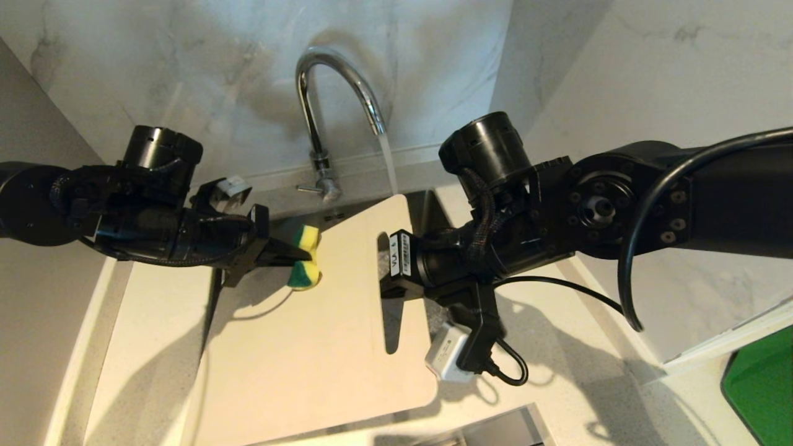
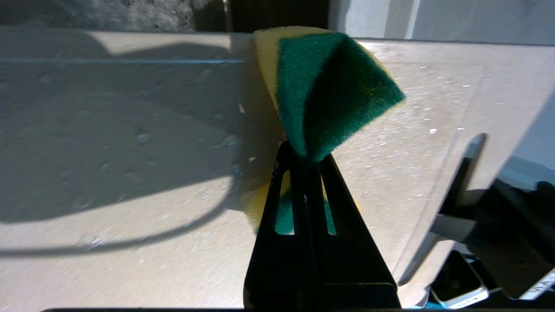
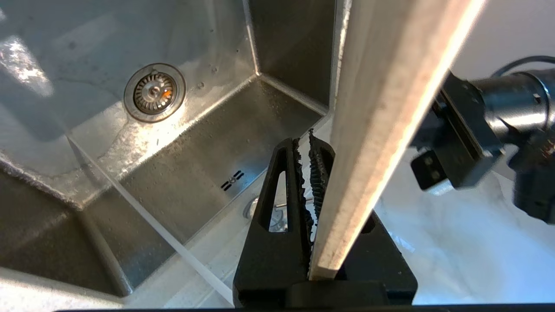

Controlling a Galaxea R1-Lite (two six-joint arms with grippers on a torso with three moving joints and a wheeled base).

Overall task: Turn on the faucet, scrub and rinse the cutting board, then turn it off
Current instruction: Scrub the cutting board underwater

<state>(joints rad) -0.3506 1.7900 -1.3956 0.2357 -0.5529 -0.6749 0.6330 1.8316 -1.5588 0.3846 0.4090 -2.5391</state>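
Over the sink (image 3: pixel 182 182), right tool (image 3: pixel 313 173) clamped on cutting board (image 1: pixel 322 334) edge, left tool (image 1: pixel 296 253) on sponge (image 1: pixel 305 256).

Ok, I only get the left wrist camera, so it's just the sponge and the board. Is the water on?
Observer: Yes. The head view shows water running from the faucet down to the far corner of the cutting board.
Operator: Who's holding the board?
Observer: The right claw is shut on the board's edge and holds it over the sink.
Operator: Is anything blocking the drain?
Observer: No. In the right wrist view the drain is bare, with nothing lying over it.
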